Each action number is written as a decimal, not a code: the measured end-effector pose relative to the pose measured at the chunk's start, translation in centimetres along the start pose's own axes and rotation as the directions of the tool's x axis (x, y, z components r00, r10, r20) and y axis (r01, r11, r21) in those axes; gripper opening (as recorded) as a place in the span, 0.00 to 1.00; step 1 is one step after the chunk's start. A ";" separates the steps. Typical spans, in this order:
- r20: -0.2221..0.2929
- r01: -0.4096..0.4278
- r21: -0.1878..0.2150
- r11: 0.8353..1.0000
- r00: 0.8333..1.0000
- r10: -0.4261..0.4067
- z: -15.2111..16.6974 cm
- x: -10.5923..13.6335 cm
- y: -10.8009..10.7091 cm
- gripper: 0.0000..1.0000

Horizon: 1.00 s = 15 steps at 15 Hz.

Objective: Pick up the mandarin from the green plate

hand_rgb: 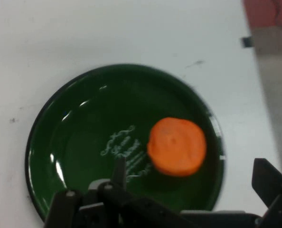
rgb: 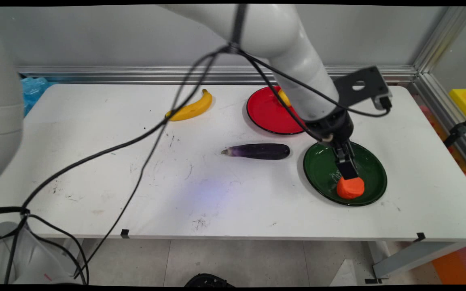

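The black claw (rgb: 347, 171) hangs over the green plate (rgb: 322, 178), which sits on the right side of the white table (rgb: 95, 190). In the hand view the claw (hand_rgb: 193, 183) has its two fingers (hand_rgb: 269, 183) spread apart, with nothing held between them. An orange slice, round like a piece of carrot (rgb: 350, 188), lies on the near right part of the green plate. In the main view the claw tip is right at the far edge of the slice, but you cannot tell there if they touch. In the hand view the orange slice (hand_rgb: 177, 146) lies flat on the green plate (hand_rgb: 74, 137), just past the fingers and in line with the gap between them.

The hand view also shows white writing in the middle of the plate. Of the things on the table, it shows only the plate and the slice. The main view shows all the other things.

Left of the green plate, near it, lies one purple eggplant (rgb: 257, 151). Its pale end points left. Farther back is one red plate (rgb: 263, 111), just beside the green one. A small yellow thing (rgb: 284, 97) lies on it, mostly hidden by the arm, so you cannot tell what it is. One yellow banana (rgb: 192, 108) lies on the table to the left of the red plate, well apart from the claw.

So there are two plates, one orange slice, one eggplant and one banana.
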 end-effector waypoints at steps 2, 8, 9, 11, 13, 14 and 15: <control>0.029 0.003 0.009 1.000 1.000 -0.003 2.5 0.2 -0.8 1.00; 0.100 0.000 0.001 1.000 0.995 0.000 8.2 -0.2 -2.6 1.00; 0.103 -0.002 0.000 1.000 0.995 0.002 8.7 -0.2 -2.8 1.00; 0.112 -0.006 -0.006 1.000 0.994 0.007 10.1 -0.1 -3.2 1.00; 0.116 -0.009 -0.013 1.000 0.993 0.011 10.9 0.1 -3.6 1.00; 0.117 -0.011 -0.019 1.000 0.993 0.014 11.3 0.2 -3.7 1.00; 0.116 -0.015 -0.025 1.000 0.993 0.018 11.6 0.3 -3.7 1.00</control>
